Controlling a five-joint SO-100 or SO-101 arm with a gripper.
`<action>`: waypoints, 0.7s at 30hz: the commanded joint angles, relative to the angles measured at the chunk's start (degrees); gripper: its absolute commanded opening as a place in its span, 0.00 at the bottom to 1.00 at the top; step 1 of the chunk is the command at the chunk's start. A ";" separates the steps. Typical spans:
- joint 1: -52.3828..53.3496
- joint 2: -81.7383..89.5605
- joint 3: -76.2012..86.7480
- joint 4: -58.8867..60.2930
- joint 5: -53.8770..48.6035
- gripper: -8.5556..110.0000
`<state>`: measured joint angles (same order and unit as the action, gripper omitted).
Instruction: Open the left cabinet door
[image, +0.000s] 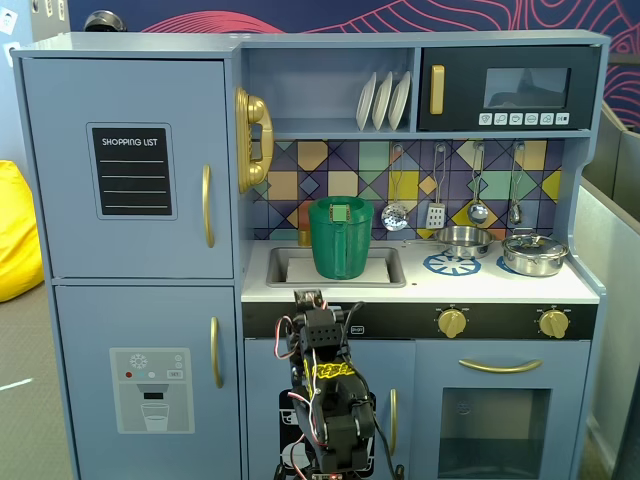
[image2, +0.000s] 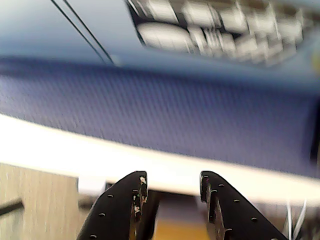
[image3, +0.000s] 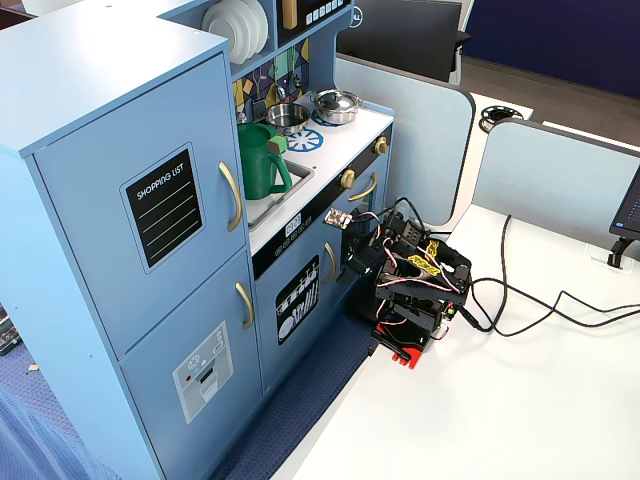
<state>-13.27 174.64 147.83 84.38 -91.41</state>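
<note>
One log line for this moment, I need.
phase: start | left cabinet door: shut | handle: untouched | hand: open, empty, far from door

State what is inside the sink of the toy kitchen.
A green jug stands in the sink, filling only part of it. The sink floor under the jug is hidden, and the jug's contents cannot be seen.
</note>
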 joint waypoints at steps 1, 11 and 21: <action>-3.08 -1.23 -8.61 -3.78 -2.46 0.10; -8.79 0.70 -10.81 -21.97 -15.12 0.10; -15.03 -7.65 -16.26 -43.24 -11.07 0.11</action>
<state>-26.02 169.80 136.23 48.69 -103.97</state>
